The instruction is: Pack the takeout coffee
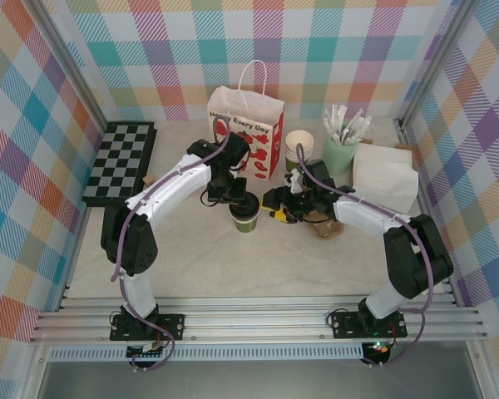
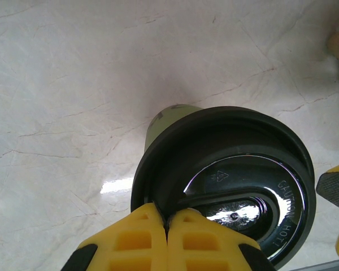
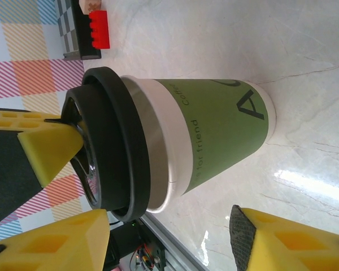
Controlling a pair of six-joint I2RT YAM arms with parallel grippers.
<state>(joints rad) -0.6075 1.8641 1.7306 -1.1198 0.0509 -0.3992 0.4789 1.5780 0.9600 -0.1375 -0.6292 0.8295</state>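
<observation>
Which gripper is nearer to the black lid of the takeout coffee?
Left. The left gripper rests shut on top of the lid, touching it. The right gripper sits beside the takeout coffee, jaws open toward it, with no clear contact.

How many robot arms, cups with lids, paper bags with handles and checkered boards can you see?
Robot arms: 2
Lidded cups: 1
Handled paper bags: 1
Checkered boards: 1
Total: 5
</observation>
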